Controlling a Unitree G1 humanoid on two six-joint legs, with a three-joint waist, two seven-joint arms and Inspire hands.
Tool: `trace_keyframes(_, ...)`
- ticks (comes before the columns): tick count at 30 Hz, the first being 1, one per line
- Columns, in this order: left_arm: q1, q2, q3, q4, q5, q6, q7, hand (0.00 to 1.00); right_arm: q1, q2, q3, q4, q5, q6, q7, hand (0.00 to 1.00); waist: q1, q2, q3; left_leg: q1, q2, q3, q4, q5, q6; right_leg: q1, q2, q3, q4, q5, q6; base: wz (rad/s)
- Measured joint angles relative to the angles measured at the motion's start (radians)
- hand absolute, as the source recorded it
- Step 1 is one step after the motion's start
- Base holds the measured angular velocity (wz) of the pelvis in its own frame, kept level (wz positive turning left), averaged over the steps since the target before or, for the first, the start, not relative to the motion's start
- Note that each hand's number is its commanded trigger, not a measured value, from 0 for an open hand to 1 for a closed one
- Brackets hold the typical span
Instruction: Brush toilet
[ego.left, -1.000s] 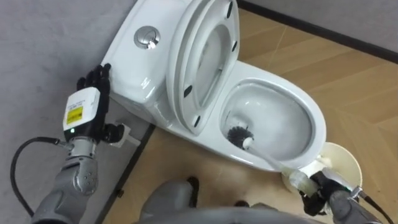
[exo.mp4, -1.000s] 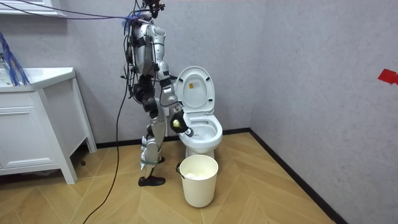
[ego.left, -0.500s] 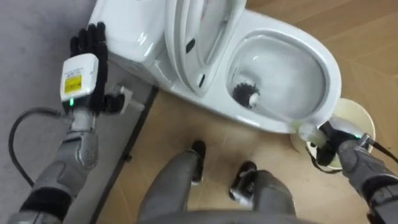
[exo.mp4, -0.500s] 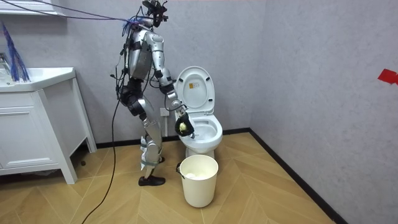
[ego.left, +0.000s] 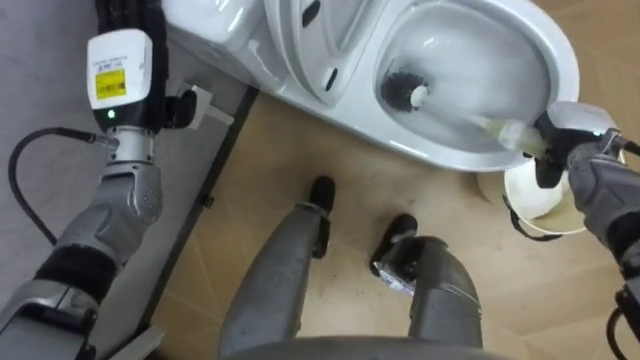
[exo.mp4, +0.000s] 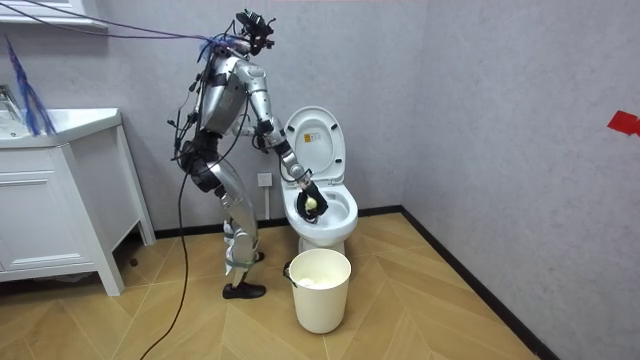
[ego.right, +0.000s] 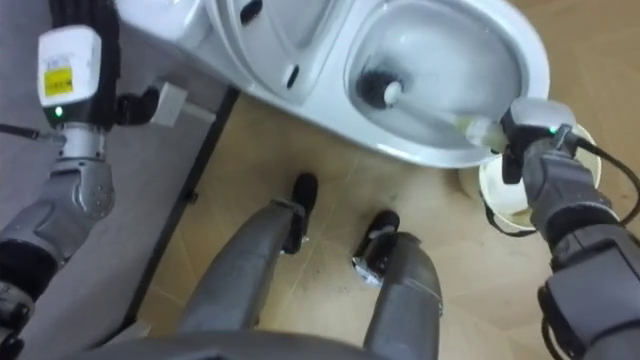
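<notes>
Right hand (ego.left: 578, 145) clamped on toilet brush (ego.left: 470, 118); bristles beyond it, inside toilet bowl (ego.left: 566, 55). Left hand (ego.left: 122, 65): fingers straight, empty.

No print can be read: the yellow sticker (ego.left: 110, 82) on the back of the left hand (ego.left: 130, 18) and the pale sticker (exo.mp4: 316, 149) inside the raised white toilet lid (exo.mp4: 300, 128) are illegible.

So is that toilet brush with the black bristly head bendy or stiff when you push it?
Probably stiff: the toilet brush has a pale handle running straight from the right hand into the white toilet bowl. Its black bristles would likely squash softly. It looks thin, so probably light.
</notes>
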Motion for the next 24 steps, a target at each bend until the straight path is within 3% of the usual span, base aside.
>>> trace_keyframes(4, -0.030, 0.019, -0.006, 0.002, -0.002, 0.000, 0.014, 0.00, -0.037, 0.000, 0.008, 0.001, 0.087, 0.003, -0.003, 1.00, 0.001, -0.004, 0.0028, -0.037, 0.002, -0.001, 0.008, 0.017, -0.006, -0.042, 0.000, 0.000, 0.015, 0.008, -0.013, 0.00)
trace_keyframes(8, -0.051, 0.025, -0.017, 0.012, -0.024, 0.019, 0.044, 0.00, -0.078, 0.000, 0.002, 0.000, 0.282, -0.001, -0.014, 1.00, -0.011, -0.008, 0.0054, -0.057, 0.007, 0.002, 0.012, 0.023, -0.009, -0.065, 0.000, 0.002, 0.031, 0.010, -0.019, -0.02)
trace_keyframes(12, -0.066, 0.042, -0.009, 0.007, -0.031, 0.024, 0.093, 0.00, -0.118, -0.001, -0.075, -0.001, 0.418, -0.003, -0.036, 1.00, -0.043, -0.035, 0.0151, -0.083, 0.002, 0.002, 0.025, 0.036, -0.011, -0.098, -0.006, 0.008, 0.057, 0.009, -0.023, 0.05)
trace_keyframes(20, -0.075, 0.051, 0.027, 0.029, 0.023, 0.063, 0.109, 0.00, -0.141, -0.001, -0.119, -0.018, 0.414, -0.014, -0.039, 1.00, -0.089, -0.048, 0.0144, -0.098, 0.005, 0.005, 0.053, 0.038, -0.011, -0.112, -0.005, 0.020, 0.081, 0.015, -0.023, -0.03)
trace_keyframes(24, -0.076, 0.052, 0.028, 0.030, 0.047, 0.090, 0.087, 0.00, -0.127, 0.000, -0.119, -0.059, 0.299, -0.006, -0.040, 1.00, -0.087, -0.042, 0.0116, -0.090, 0.008, 0.016, 0.066, 0.036, -0.007, -0.104, -0.002, 0.028, 0.080, 0.025, -0.017, -0.08)
